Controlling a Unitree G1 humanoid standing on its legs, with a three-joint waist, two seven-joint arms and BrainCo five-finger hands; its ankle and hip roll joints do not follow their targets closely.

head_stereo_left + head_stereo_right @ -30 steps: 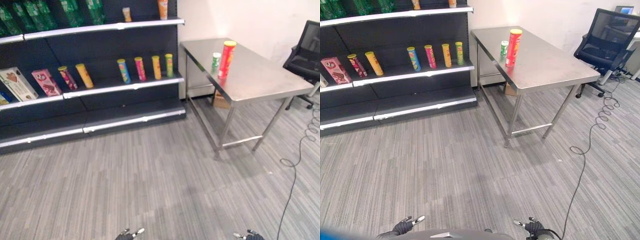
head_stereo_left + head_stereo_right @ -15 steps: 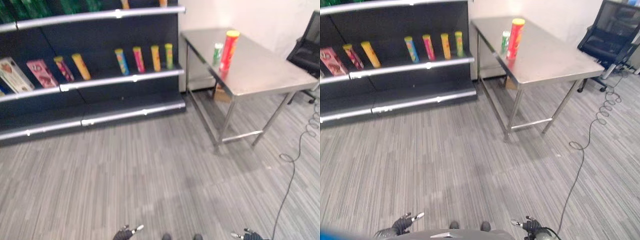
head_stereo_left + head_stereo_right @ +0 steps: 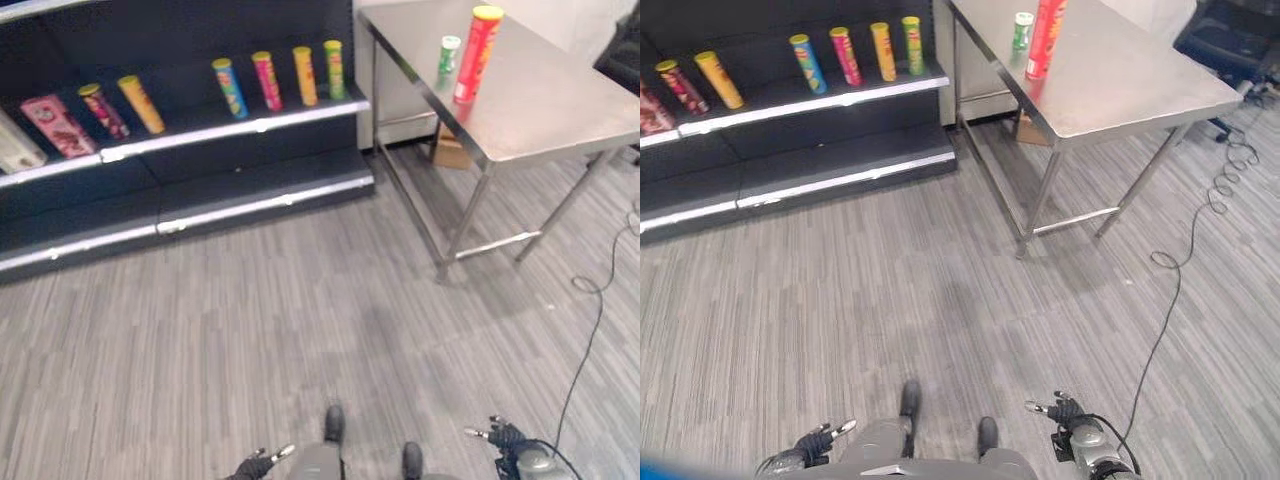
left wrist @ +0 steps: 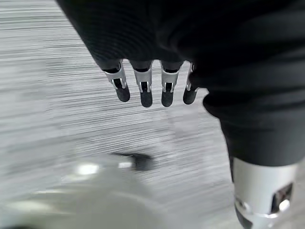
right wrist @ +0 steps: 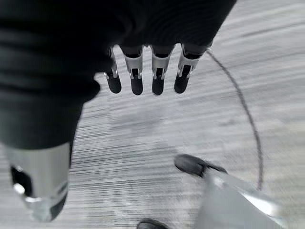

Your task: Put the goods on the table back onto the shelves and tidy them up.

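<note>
A tall red canister with a yellow lid and a shorter green one with a white lid stand near the left edge of a steel table at the upper right. To the left, dark shelves carry a row of upright and leaning canisters and a pink box. My left hand hangs low at the bottom edge, empty, fingers straight. Over grey floor, my right hand also hangs empty at the bottom right, its fingers relaxed. Both are far from the table.
A brown cardboard box sits on the floor under the table by the wall. A black office chair stands beyond the table's right end. Grey striped carpet spreads wide between me and the shelves.
The whole picture has shifted: the camera tilted down and the shelves and table slid towards the top. Both hands stay low and empty; the canisters have not moved.
</note>
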